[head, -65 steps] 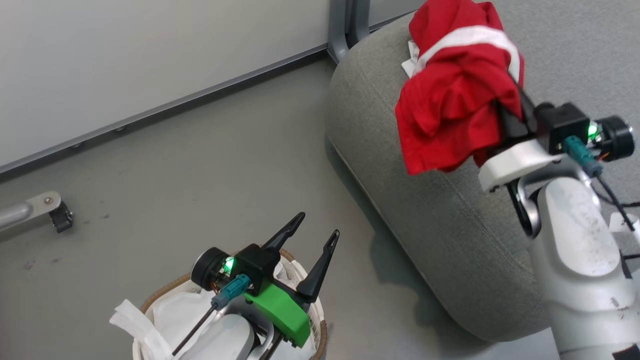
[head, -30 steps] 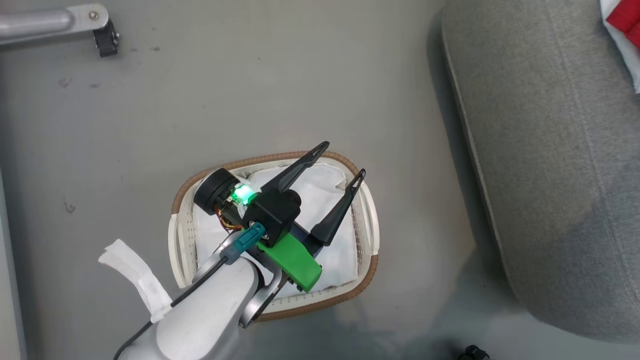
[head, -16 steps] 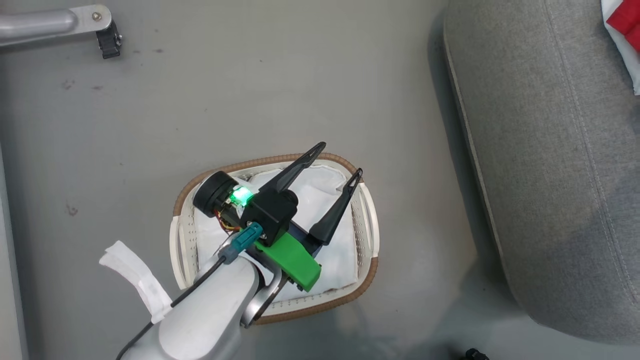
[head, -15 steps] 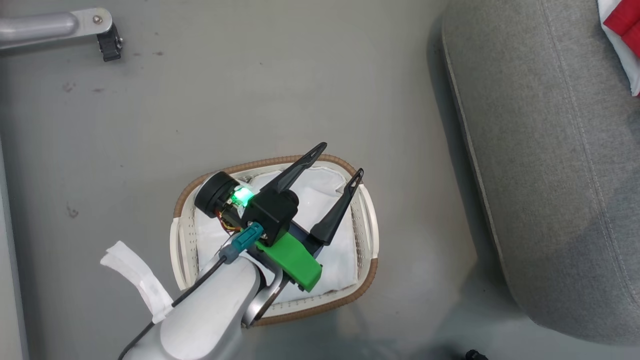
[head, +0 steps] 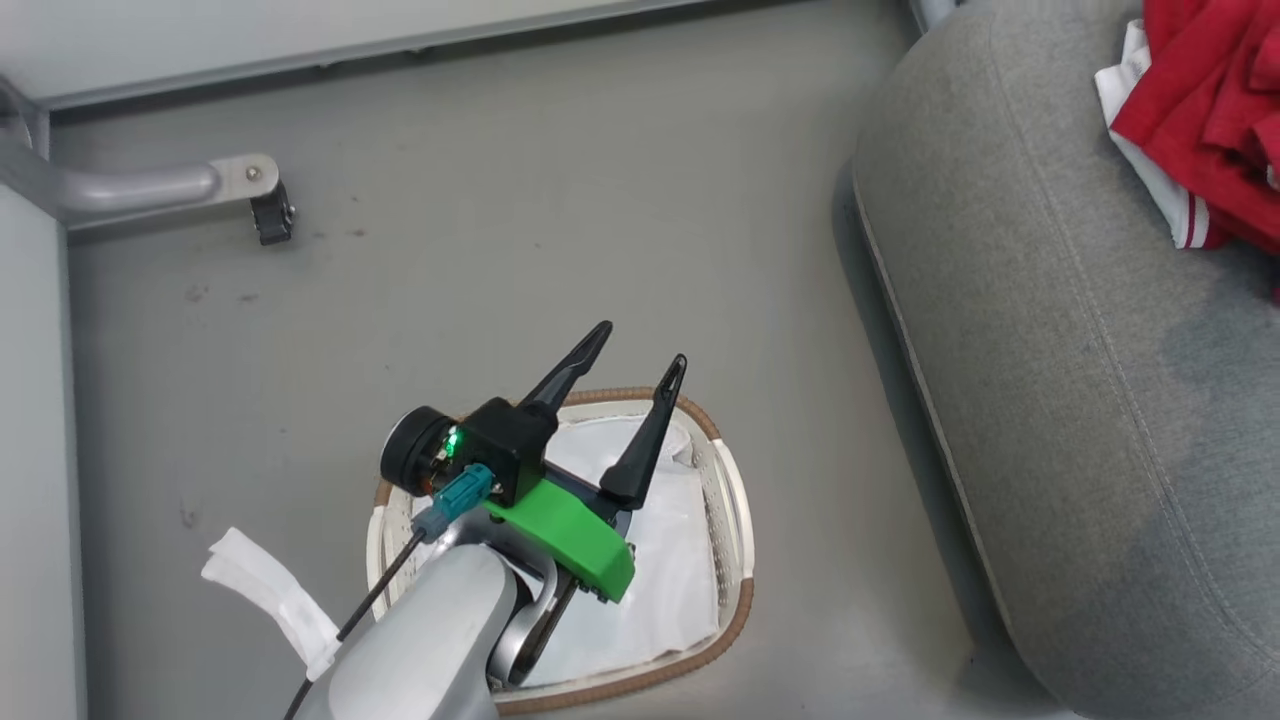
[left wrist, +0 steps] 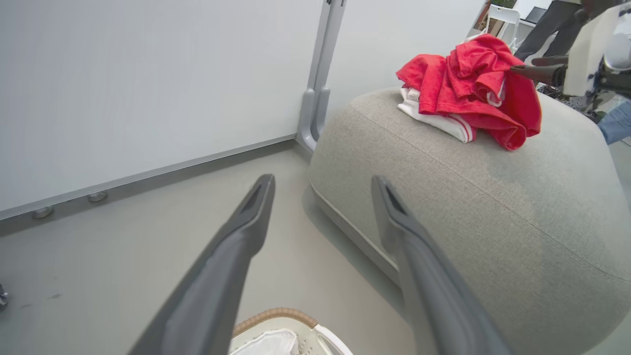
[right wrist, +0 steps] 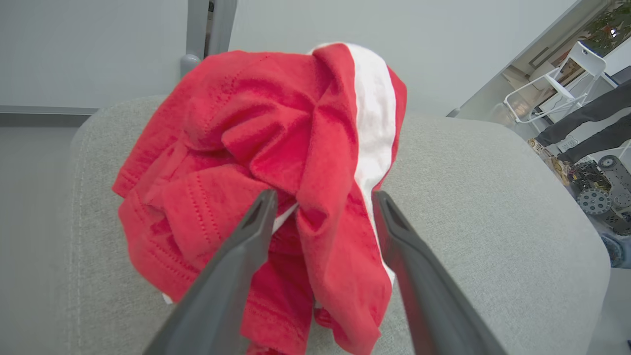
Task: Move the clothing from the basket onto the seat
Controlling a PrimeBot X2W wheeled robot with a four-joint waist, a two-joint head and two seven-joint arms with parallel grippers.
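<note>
The red clothing [right wrist: 276, 162] with a white stripe lies heaped on top of the grey seat [right wrist: 483, 207]. My right gripper [right wrist: 325, 196] is open, its fingers either side of a raised fold of it. In the head view the clothing [head: 1200, 120] sits at the seat's [head: 1050, 400] far right. My left gripper [head: 640, 346] hangs open above the basket [head: 735, 600], which holds a white liner sheet [head: 680, 560]. In the left wrist view the left gripper [left wrist: 323, 181] points at the seat [left wrist: 493, 207], with the clothing [left wrist: 468, 93] on top and the right gripper [left wrist: 525, 65] beside the pile.
The basket stands on grey floor left of the seat. A metal leg with a black castor [head: 270, 215] lies at the far left, and a grey post [left wrist: 315, 98] stands by the wall. A person's legs [right wrist: 591, 113] and a white chair [right wrist: 557, 84] are behind the seat.
The head camera has tilted, so the whole picture shifted. The clothing that my right gripper held up over the seat now rests on it. The left gripper stays open over the basket.
</note>
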